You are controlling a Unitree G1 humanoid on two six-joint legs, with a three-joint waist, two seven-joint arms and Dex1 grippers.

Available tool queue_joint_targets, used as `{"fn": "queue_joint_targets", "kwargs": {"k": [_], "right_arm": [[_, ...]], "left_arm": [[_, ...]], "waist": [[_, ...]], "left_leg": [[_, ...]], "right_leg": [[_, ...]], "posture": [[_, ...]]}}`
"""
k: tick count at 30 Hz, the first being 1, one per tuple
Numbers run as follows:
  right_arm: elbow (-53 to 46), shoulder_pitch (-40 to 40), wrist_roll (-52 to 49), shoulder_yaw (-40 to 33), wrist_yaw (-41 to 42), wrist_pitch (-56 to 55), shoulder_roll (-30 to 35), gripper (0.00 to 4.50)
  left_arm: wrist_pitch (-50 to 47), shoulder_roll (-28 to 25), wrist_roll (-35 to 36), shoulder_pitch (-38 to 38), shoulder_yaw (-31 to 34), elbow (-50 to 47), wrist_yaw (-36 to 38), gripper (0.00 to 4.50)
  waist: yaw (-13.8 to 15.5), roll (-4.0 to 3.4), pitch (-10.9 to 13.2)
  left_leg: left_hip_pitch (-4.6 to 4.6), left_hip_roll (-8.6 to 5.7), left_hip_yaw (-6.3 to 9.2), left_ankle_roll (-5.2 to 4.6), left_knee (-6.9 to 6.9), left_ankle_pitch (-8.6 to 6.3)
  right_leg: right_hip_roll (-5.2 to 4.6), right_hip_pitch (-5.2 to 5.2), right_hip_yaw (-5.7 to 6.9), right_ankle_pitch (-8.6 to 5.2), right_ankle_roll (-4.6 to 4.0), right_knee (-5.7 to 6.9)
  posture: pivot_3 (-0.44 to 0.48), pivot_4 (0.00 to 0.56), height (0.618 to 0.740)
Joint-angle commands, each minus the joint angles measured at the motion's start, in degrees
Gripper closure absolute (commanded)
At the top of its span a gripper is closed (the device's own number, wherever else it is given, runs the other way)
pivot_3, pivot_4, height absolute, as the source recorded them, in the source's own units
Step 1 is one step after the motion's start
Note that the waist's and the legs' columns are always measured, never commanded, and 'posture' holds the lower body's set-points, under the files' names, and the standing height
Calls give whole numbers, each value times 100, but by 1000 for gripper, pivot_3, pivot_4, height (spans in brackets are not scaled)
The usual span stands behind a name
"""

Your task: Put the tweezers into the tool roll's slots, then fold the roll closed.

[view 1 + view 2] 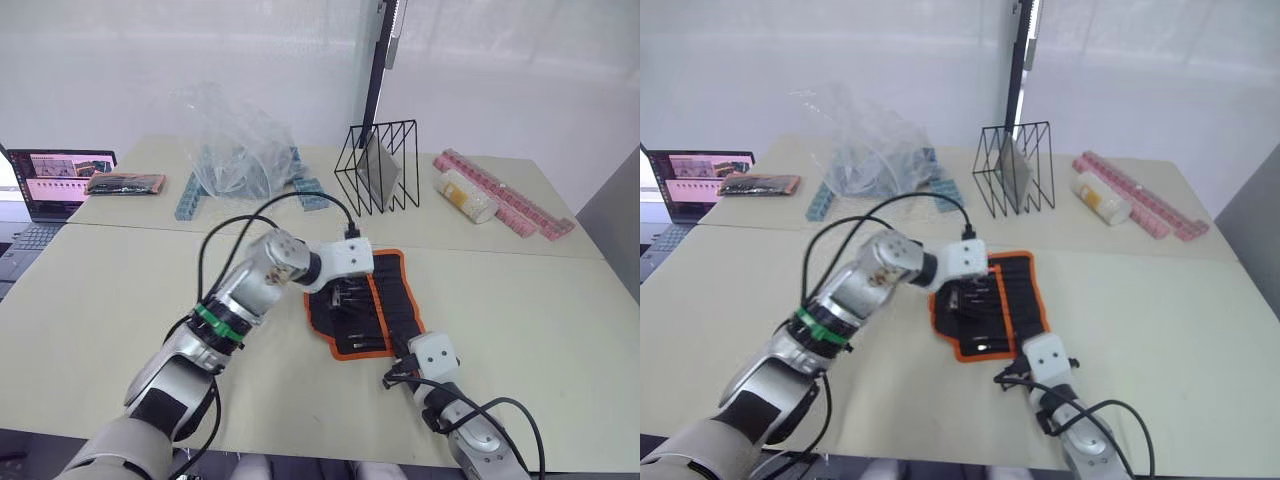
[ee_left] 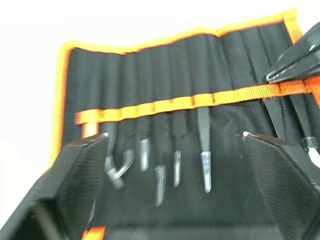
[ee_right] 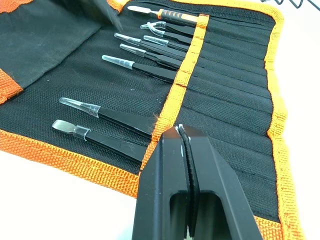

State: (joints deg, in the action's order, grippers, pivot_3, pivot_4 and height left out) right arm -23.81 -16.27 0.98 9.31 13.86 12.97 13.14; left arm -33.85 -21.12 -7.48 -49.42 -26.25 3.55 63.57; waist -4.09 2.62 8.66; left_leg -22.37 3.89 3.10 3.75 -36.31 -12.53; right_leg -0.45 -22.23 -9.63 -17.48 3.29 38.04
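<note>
Two pale beige tables point(image 1: 520, 310) meet along a seam that runs from 9 to 3 o'clock across the head view; behind them we see a white wall and a dark vertical post; a grey panel stands at the 3 o'clock edge.

On the near table, at centre, we find the tool roll point(image 1: 385, 300) lying open and flat, its orange edging visible all round; the tweezers point(image 3: 145, 67) sit side by side in the slots point(image 3: 227, 107), tips protruding past the orange strip, most capped with clear sleeves.

We record the left gripper point(image 2: 175, 150) poised over the roll's 10 o'clock part, its fingers point(image 2: 80, 170) spread wide with nothing between them; the right gripper point(image 3: 184, 145) lies at the roll's 5 o'clock edge, its two fingers pressed together and gripping nothing we can make out.

On the far table we note a crumpled clear plastic bag point(image 1: 235, 140) over blue blocks at 11 o'clock; a black wire rack point(image 1: 378, 165) at 12 o'clock; a pale cylinder point(image 1: 465, 195) and a pink strip point(image 1: 505, 195) at 2 o'clock; an open laptop point(image 1: 45, 185) at 9 o'clock.
</note>
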Motion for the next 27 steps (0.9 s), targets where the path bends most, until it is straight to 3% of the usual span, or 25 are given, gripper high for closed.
{"fn": "queue_joint_targets", "kwargs": {"k": [1, 8, 13, 18, 24, 27], "right_arm": [[449, -79, -3, 98, 141, 347, 70, 4500], [540, 12, -64, -6, 258, 302, 166, 4500], [562, 51, -114, -63, 360, 269, 253, 4500], [628, 93, -167, -138, 470, 218, 351, 4500], [713, 171, -213, -178, 594, 187, 442, 4500], [751, 204, -228, -177, 653, 171, 480, 4500]], "left_arm": [[-522, -426, 435, 511, 617, -960, 14, 14], [-336, -1428, 1030, 2589, 2480, -1983, -627, 14], [-208, -1672, 1510, 4035, 3836, -2418, -936, 14], [306, -1303, 1961, 5786, 5277, -2958, -1276, 14], [905, -407, 2397, 7614, 6119, -3608, -1625, 14], [869, -72, 2740, 7987, 6244, -3896, -1873, 14]], "waist": [[-35, -5, -2], [-48, -10, -2], [5, 4, 0], [5, 8, -1], [16, 38, -8], [49, 50, -3]], "left_leg": [[2, 1, 0, 0, 0, 0], [10, 5, 2, 0, 2, 0], [10, 6, 0, 1, -1, 0], [14, 11, -7, 3, 6, -1], [22, 7, -17, 5, 1, -1], [32, 7, -18, 6, 1, -2]], "right_leg": [[0, 0, 0, 0, 0, 1], [-1, 2, 1, 0, -2, 4], [-4, 1, 1, 0, -3, 2], [-8, 1, 1, -4, -10, 1], [-26, 7, 0, -24, -47, -7], [-29, -4, 1, -26, -50, -12]], "posture": [[0, 150, 720], [0, 150, 720], [0, 150, 720], [0, 150, 720], [0, 150, 720], [0, 150, 720]]}}
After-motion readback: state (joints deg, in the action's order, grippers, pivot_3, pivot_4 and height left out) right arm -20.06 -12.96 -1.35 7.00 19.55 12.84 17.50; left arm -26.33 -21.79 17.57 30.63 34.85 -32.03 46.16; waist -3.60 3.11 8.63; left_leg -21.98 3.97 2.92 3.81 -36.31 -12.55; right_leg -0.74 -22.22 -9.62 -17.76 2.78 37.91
